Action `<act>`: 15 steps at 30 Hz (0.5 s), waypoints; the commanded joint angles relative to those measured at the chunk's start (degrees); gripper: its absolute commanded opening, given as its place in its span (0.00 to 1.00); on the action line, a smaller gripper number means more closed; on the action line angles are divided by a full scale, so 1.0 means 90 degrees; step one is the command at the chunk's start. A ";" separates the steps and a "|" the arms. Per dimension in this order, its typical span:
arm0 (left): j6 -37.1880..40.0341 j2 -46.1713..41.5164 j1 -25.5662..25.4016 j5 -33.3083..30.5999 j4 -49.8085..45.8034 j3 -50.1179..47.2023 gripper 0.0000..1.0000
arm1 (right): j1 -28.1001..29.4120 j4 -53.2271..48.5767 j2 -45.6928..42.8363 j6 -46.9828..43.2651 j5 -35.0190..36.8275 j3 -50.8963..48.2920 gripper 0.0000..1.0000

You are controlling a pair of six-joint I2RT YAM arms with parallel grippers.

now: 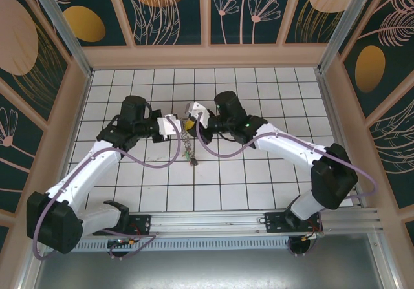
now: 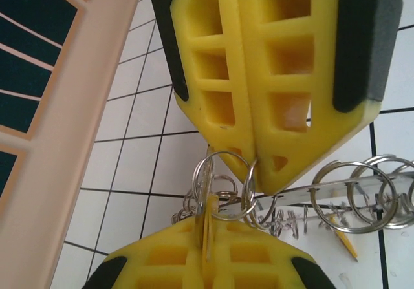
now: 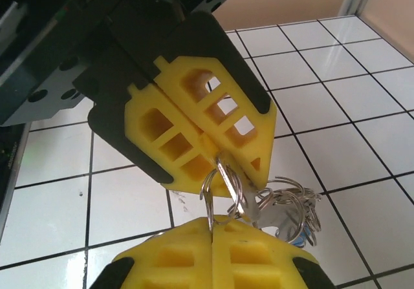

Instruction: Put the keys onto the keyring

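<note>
The white tiled floor [image 1: 259, 88] is lit brightly and evenly from above, and only soft, pale shadows are cast beneath the arms. Straight wall lines are splayed outward towards the edges of the overhead view. In the wrist views the yellow fingers [image 2: 284, 75] closest to the lens are rendered slightly soft, small bright glints are caught on the keyring [image 2: 313, 198], and the far wall is blurred.

No text, label, brand or number can be read.
</note>
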 commanded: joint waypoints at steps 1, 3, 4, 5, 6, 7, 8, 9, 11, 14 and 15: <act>0.0349 -0.0100 -0.0132 -0.0062 0.0084 0.0302 0.00 | 0.0041 0.0414 0.0098 0.0217 0.0420 0.0111 0.00; 0.0590 -0.0159 -0.0132 -0.0254 0.0196 0.0342 0.00 | 0.0041 0.0510 0.0052 0.0204 0.0375 0.0022 0.02; 0.0720 -0.0197 -0.0129 -0.0326 0.0268 0.0344 0.00 | 0.0031 0.0572 -0.0011 0.0156 0.0312 -0.0044 0.08; 0.0904 -0.0237 -0.0132 -0.0389 0.0365 0.0348 0.00 | 0.0014 0.0637 -0.0084 0.0108 0.0180 -0.0114 0.13; 0.1021 -0.0275 -0.0132 -0.0429 0.0471 0.0345 0.00 | -0.0015 0.0719 -0.0147 0.0091 0.0073 -0.0190 0.18; 0.1185 -0.0311 -0.0132 -0.0472 0.0581 0.0345 0.00 | -0.0070 0.0798 -0.0243 0.0091 -0.0065 -0.0277 0.22; 0.1359 -0.0336 -0.0132 -0.0504 0.0673 0.0344 0.00 | -0.0145 0.0879 -0.0335 0.0068 -0.0259 -0.0365 0.25; 0.1515 -0.0354 -0.0132 -0.0527 0.0727 0.0344 0.00 | -0.0211 0.0925 -0.0435 0.0024 -0.0422 -0.0438 0.27; 0.1868 -0.0358 -0.0132 -0.0541 0.0779 0.0509 0.00 | -0.0340 0.1008 -0.0680 -0.0126 -0.0674 -0.0616 0.29; 0.2248 -0.0357 -0.0132 -0.0494 0.0916 0.0598 0.00 | -0.0522 0.1236 -0.1063 -0.0298 -0.0833 -0.0902 0.32; 0.2344 -0.0374 -0.0127 -0.0436 0.1004 0.0603 0.00 | -0.0559 0.1337 -0.1187 -0.0375 -0.0839 -0.0991 0.32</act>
